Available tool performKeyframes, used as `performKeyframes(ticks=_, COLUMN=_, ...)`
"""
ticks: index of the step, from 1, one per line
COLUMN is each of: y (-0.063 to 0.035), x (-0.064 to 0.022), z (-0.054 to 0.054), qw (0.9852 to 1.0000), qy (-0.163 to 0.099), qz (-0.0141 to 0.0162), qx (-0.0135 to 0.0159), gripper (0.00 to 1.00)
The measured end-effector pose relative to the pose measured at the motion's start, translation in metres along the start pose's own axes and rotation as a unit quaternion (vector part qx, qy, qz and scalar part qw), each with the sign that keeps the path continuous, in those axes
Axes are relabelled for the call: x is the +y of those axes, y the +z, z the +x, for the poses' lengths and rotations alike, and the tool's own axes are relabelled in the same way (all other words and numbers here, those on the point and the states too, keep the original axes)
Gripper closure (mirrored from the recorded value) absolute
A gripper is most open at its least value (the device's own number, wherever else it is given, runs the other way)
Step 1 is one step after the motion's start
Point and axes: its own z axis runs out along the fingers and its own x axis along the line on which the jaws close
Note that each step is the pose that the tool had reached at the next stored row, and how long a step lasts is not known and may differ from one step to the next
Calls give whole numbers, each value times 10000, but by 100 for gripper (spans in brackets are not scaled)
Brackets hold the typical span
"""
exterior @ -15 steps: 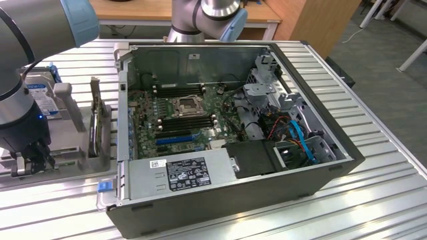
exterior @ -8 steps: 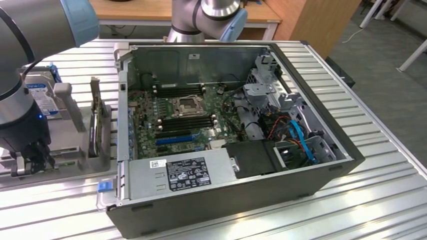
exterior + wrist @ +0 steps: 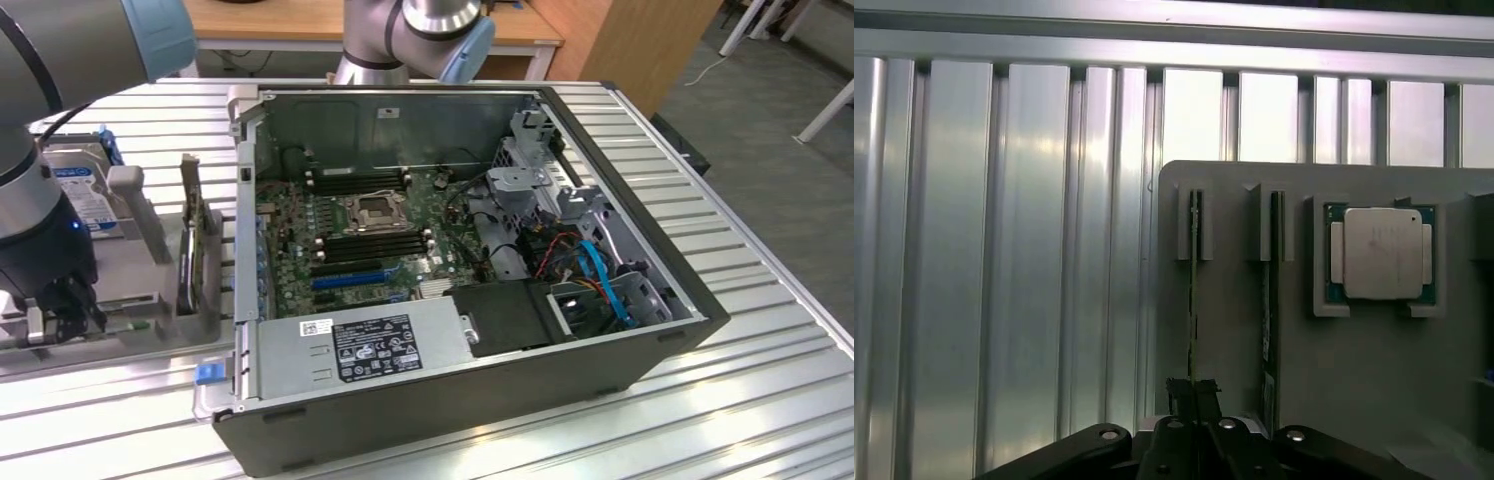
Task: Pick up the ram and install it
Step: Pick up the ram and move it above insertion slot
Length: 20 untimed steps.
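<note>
Jaws of the grey robot arm [image 3: 40, 150] are down at the flat grey plastic holder block [image 3: 1374, 380], which lies on the ribbed aluminium table [image 3: 1004, 250]. The jaws stand narrow, pinched on the ram [image 3: 1194, 290], a long thin green circuit-board stick seen edge-on. The black fingertips [image 3: 1178, 390] press it from both sides near its middle. The ram stands on its edge in an outer slot of the holder, one end between two grey slot posts. Cannot tell whether it has risen out of the slot. A second thin green stick [image 3: 1266, 300] stands in the neighbouring slot of the holder, between the ram and a square silver-capped processor chip [image 3: 1381, 252] that sits in a recess of the same holder. A silver blue-labelled hard drive [image 3: 83, 195] stands upright on the holder, behind the arm. The open dark grey computer case [image 3: 467, 420] lies on the table just beside the holder, on the exterior view's right of it, with its green motherboard [image 3: 360, 240] exposed.
</note>
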Motion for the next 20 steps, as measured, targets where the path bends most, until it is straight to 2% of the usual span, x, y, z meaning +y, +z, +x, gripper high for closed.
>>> performKeyframes(ticks=11, y=-179, x=8, z=-4, qw=10000, qy=0, qz=0, qx=0, gripper=89)
performKeyframes(ticks=20, y=-391, x=18, z=-10, qw=10000, qy=0, qz=0, qx=0, gripper=89)
